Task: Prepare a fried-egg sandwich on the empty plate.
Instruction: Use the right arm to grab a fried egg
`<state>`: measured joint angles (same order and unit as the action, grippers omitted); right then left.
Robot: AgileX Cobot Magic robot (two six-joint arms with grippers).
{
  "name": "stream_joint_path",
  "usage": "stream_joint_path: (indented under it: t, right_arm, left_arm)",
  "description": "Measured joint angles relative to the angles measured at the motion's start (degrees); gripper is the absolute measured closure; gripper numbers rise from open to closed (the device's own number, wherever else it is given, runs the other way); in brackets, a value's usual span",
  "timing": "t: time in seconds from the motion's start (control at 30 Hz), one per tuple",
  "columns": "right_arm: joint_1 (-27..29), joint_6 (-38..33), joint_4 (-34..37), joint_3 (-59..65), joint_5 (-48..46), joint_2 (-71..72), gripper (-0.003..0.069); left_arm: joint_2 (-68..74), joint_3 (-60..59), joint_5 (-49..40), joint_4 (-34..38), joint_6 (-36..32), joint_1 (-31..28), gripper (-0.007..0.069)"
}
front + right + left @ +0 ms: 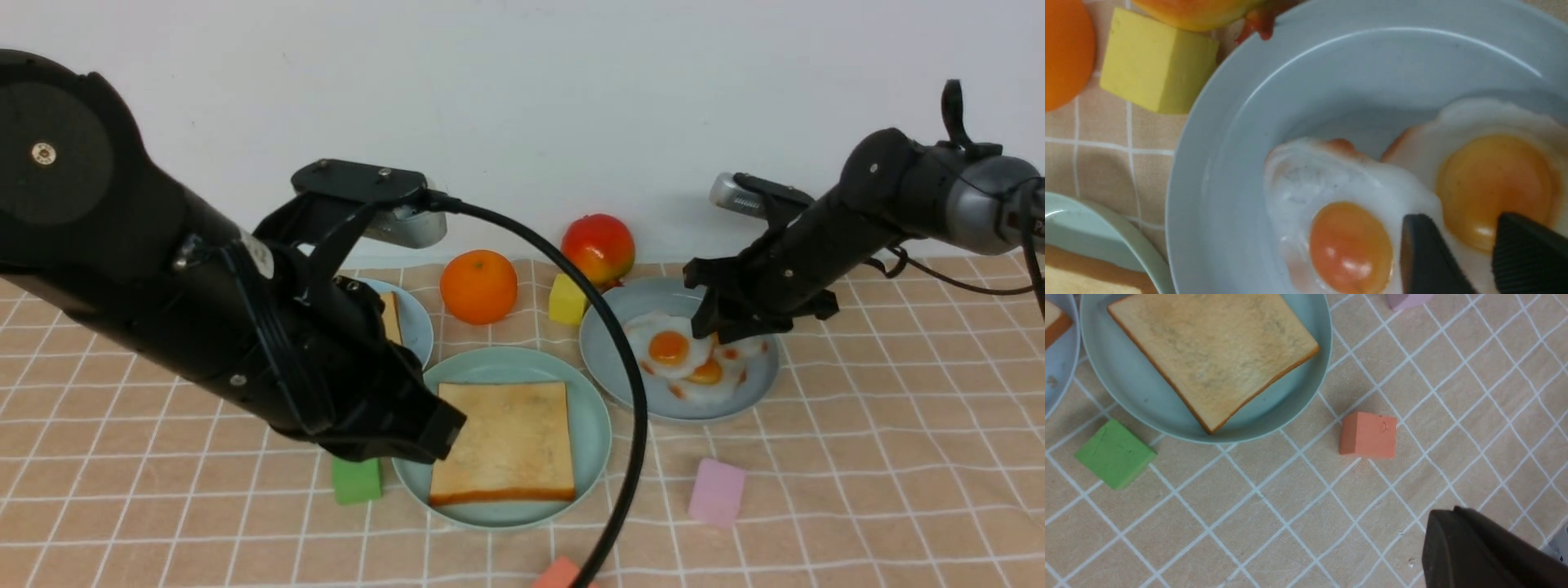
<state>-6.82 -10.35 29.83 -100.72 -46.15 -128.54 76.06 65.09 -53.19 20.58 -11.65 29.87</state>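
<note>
A mint-green plate (594,412) is sitting on a peach cloth (898,449) ruled with white squares. One slice of toast (506,441) is lying flat on the plate, so the bottom layer of the sandwich appears to be done. The egg and the top slice are not yet on it.

Just right of the mint-green plate and a little behind it, a grey-blue plate (608,343) is holding three fried eggs (669,347), overlapping one another. The right gripper (1459,222) is hovering low over them with its jaws spread and nothing between them, seemingly about to take an egg. Behind and left of the mint-green plate, a second slice (393,317) is waiting on a pale blue plate (418,327). The left gripper (441,433) is hanging at the mint-green plate's left rim, jaws pressed together and holding nothing.

Behind the mint-green plate, an orange (478,286), a yellow block (567,300) and a red and yellow fruit (598,247) are resting near a bare white wall (522,98). A green block (357,480) is lying at its front left, a pink block (717,492) at its front right, and an orange-red block (1368,434) in front
</note>
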Motion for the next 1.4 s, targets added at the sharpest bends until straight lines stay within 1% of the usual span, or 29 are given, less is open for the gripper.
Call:
stream_joint_path:
  t: [0.07, 0.1, 0.17, 0.2, 0.23, 0.4, 0.5, 0.53, 0.7, 0.87, 0.9, 0.93, 0.97, 1.0, 1.03, 1.07, 1.1, 1.13, 1.17, 1.2, 1.23, 1.3, 1.4]
  right_arm:
    - [0.1, 0.0, 1.0, 0.0, -0.5, -0.1, 0.0522]
    - [0.2, 0.0, 1.2, 0.0, -0.6, -0.1, 0.0542]
    - [0.7, 0.0, 1.9, -0.1, -1.1, -0.1, 0.0615]
    - [0.8, 0.0, 1.9, -0.1, -1.2, -0.1, 0.0622]
    - [1.5, 0.0, 3.0, -0.1, -1.8, -0.1, 0.0664]
    - [3.6, -0.3, 6.0, -0.1, -4.9, -0.2, 0.0671]
    - [4.9, -2.6, 8.7, -0.1, -6.6, -0.6, 0.0671]
    - [5.6, -4.4, 10.7, -0.1, -7.5, -0.7, 0.0671]
    - [6.1, -7.8, 15.8, -0.1, -9.8, -0.7, 0.067]
    - [6.1, -7.9, 16.6, -0.1, -10.3, -0.7, 0.0639]
    - [6.1, -7.9, 16.6, -0.1, -10.3, -0.7, 0.0607]
    - [6.1, -7.9, 16.6, -0.1, -10.3, -0.7, 0.0602]
    - [6.1, -8.0, 16.6, -0.1, -10.3, -0.7, 0.058]
    - [6.1, -8.0, 16.7, -0.1, -10.2, -0.7, 0.0523]
    - [6.1, -8.0, 16.7, -0.1, -10.2, -0.7, 0.0487]
    - [6.1, -8.0, 16.7, -0.1, -10.2, -0.7, 0.048]
    - [6.1, -8.1, 16.7, -0.1, -10.0, -0.7, 0.0424]
    - [6.1, -8.1, 16.7, -0.1, -9.9, -0.7, 0.0417]
    - [6.1, -8.2, 16.7, -0.1, -9.5, -0.7, 0.0363]
    - [6.1, -8.2, 16.7, -0.1, -9.4, -0.7, 0.0358]
    - [6.1, -8.3, 16.7, -0.1, -9.1, -0.7, 0.0327]
    - [6.1, -8.4, 16.7, -0.1, -8.9, -0.7, 0.0312]
    - [6.1, -8.4, 16.7, -0.1, -8.7, -0.8, 0.0312]
  left_arm:
    - [0.0, 0.0, 0.0, 0.0, 0.0, 0.0, 0.0637]
    - [0.0, 0.0, 0.0, 0.0, 0.0, 0.0, 0.0637]
    - [0.0, 0.0, 0.0, 0.0, 0.0, 0.0, 0.0636]
    - [0.0, 0.0, 0.0, 0.0, 0.0, 0.0, 0.0636]
    - [0.0, 0.0, 0.0, 0.0, 0.0, 0.0, 0.0634]
    - [0.0, 0.0, 0.0, 0.0, 0.0, 0.0, 0.0631]
    - [0.0, 0.0, 0.0, -0.2, 0.0, 0.0, 0.063]
    - [0.0, 0.0, 0.0, -0.2, 0.0, 0.0, 0.063]
    - [0.0, 0.0, 0.0, -0.2, 0.0, 0.0, 0.0627]
    - [0.0, 0.0, -0.1, -0.2, 0.0, 0.0, 0.0623]
    - [0.0, 0.0, -0.2, -0.2, 0.0, 0.0, 0.0621]
    - [0.0, 0.0, -0.2, -0.2, 0.0, 0.0, 0.0621]
    - [0.0, 0.0, -0.3, -0.2, 0.0, 0.0, 0.062]
    - [0.0, 0.0, -0.3, -0.2, 0.0, 0.0, 0.062]
    - [0.0, 0.0, -0.3, -0.2, 0.0, 0.0, 0.0619]
    - [0.0, 0.0, -0.3, -0.2, 0.0, 0.0, 0.0619]
    - [0.0, 0.0, -0.4, -0.2, 0.0, 0.0, 0.0618]
    - [0.0, 0.0, -0.4, -0.2, 0.0, 0.0, 0.0618]
    - [0.0, 0.0, -0.4, -0.2, 0.0, 0.0, 0.0618]
    - [0.0, 0.0, -0.4, -0.2, 0.0, 0.0, 0.0618]
    - [0.0, 0.0, -0.4, -0.2, 0.0, 0.0, 0.0617]
    - [0.0, 0.0, -0.4, -0.2, 0.0, 0.0, 0.0617]
    - [0.0, 0.0, -0.4, -0.2, 0.0, 0.0, 0.0613]
